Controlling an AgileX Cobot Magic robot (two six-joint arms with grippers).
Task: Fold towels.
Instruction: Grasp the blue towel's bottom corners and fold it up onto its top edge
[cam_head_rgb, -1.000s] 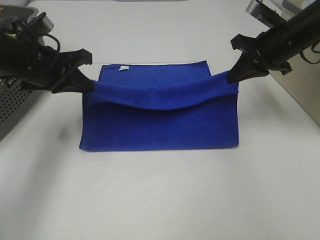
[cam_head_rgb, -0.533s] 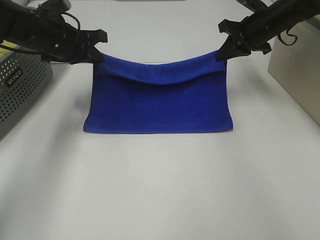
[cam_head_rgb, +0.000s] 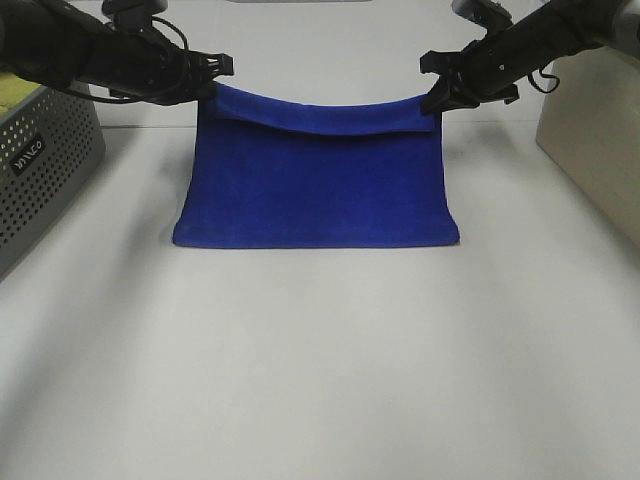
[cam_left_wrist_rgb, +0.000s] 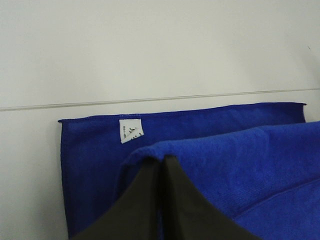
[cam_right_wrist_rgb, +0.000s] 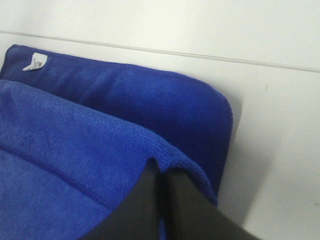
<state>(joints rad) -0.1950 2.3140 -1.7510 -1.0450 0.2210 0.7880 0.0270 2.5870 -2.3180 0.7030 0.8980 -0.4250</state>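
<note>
Towel (cam_head_rgb: 315, 190): left gripper (cam_head_rgb: 210, 88) and right gripper (cam_head_rgb: 434, 102) are clamping raised corners; best lowering both level, matching far edge.

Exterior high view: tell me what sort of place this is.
Probably a robotics lab bench: white table, perforated metal case, black robot arms left and right holding a blue towel.

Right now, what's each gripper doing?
Left gripper: shut on the blue towel.
Right gripper: shut on the blue towel.
</note>
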